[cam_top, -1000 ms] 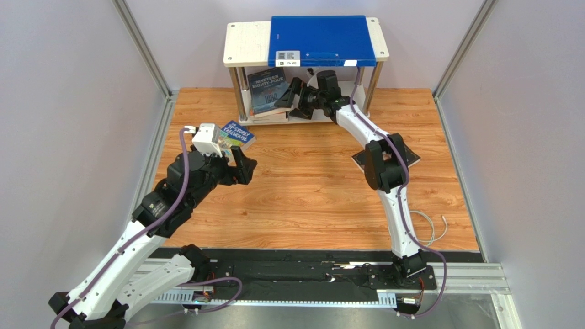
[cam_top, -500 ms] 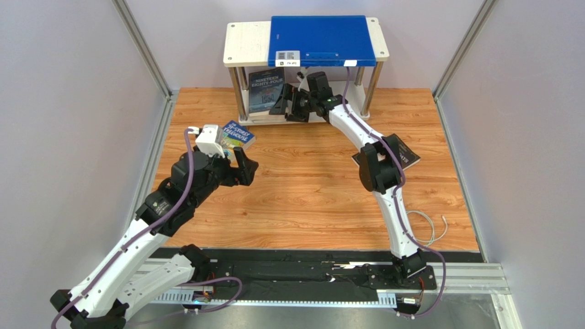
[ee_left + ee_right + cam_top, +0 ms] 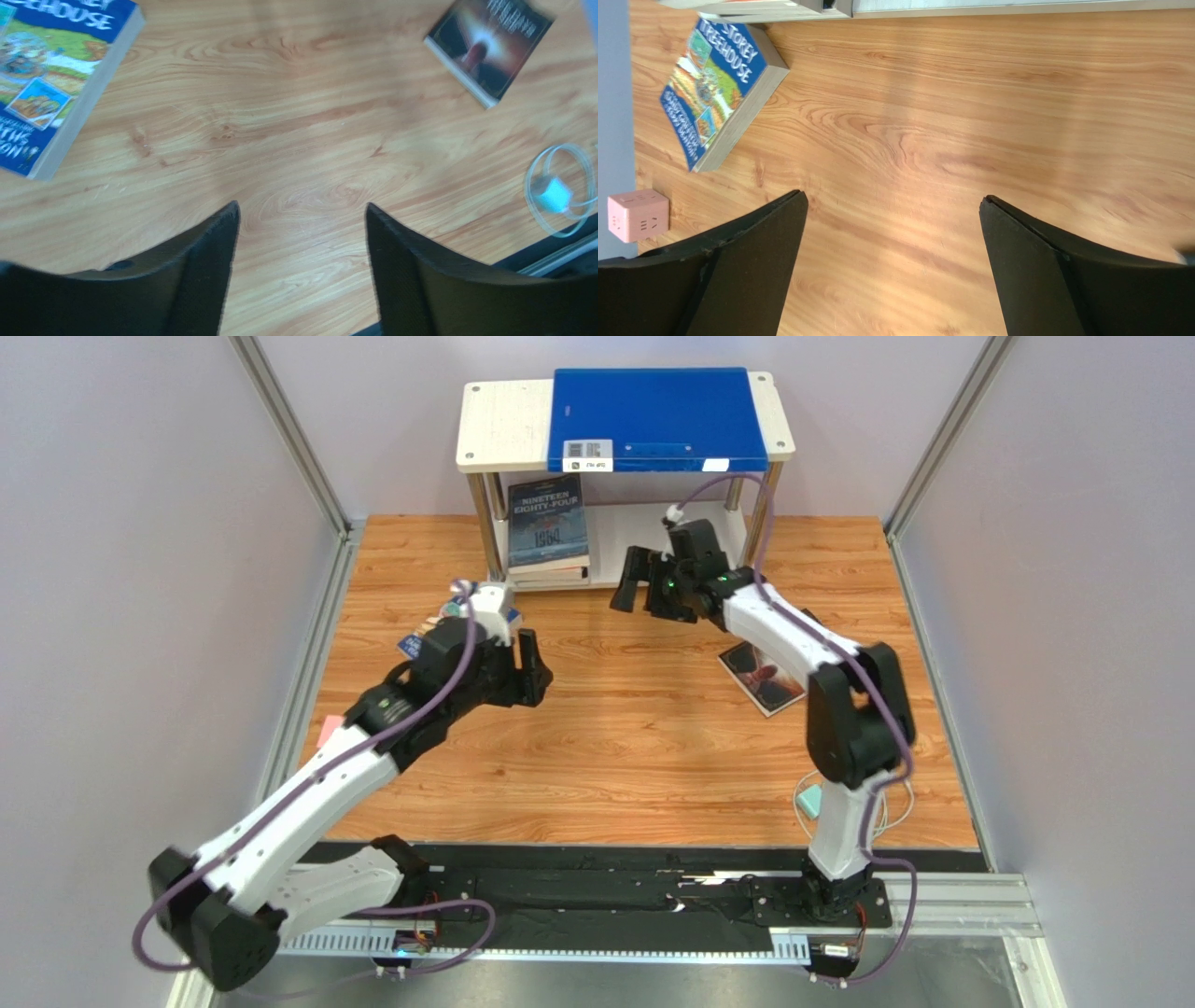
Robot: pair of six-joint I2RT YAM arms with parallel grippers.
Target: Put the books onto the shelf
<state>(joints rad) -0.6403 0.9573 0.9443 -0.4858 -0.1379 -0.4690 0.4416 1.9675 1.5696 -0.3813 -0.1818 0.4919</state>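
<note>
White boards on silver posts make up the shelf [image 3: 505, 420], which stands just beyond the right end effector [image 3: 640, 588]. Its lower tier holds a pile of books [image 3: 547, 577]. The topmost is a dark paperback [image 3: 547, 521] reading "NINETEEN EIGHTY-FOUR"; how many lie beneath it cannot be told. On the top board lies a blue folder [image 3: 659, 417] with a white barcode label too small to read.

A blue book [image 3: 717, 91] with "STOREY TREEHOUSE" on its cartoon cover lies flat on the wooden table [image 3: 631, 742]. It sits ahead and to the left of each end effector in that arm's own wrist view. A black-brown book [image 3: 488, 45] lies ahead and to the right of the left end effector [image 3: 536, 669], with a coiled white cable [image 3: 558, 192] further right.

Both end effectors hover over bare wood, fingers wide apart and holding nothing.

A second ago the right end effector reached under the top board against the dark paperback; it has since backed out. The left one has swung from beside the blue book toward the table's middle.
</note>
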